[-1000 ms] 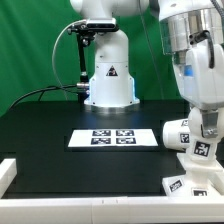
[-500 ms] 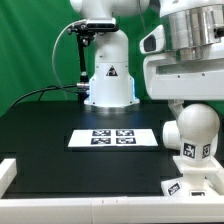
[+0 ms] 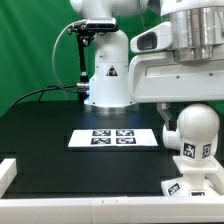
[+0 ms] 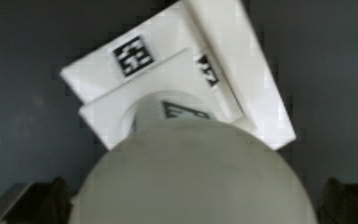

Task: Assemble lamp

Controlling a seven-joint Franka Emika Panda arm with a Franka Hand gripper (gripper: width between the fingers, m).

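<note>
arm (image 3: 185, 45): fills the exterior view from 12 to 3 o'clock, directly over the bulb.
table (image 3: 40, 125): black, bearing everything.
marker board (image 3: 113, 138): flat, at 9 o'clock from the bulb, apart.
base (image 3: 192, 178): at 5 o'clock in the exterior view, tags showing.
bulb (image 3: 198, 125): upright on the base, neck down.
gripper (image 4: 194, 200): fingers (image 4: 37, 200) spread wide either side of the bulb; contact cannot be told.

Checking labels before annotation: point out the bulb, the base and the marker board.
bulb (image 3: 197, 122): exterior view, on its round dome.
base (image 4: 158, 80): wrist view, white face beside a tag.
marker board (image 3: 80, 139): exterior view, bare end toward the exterior view's left.
</note>
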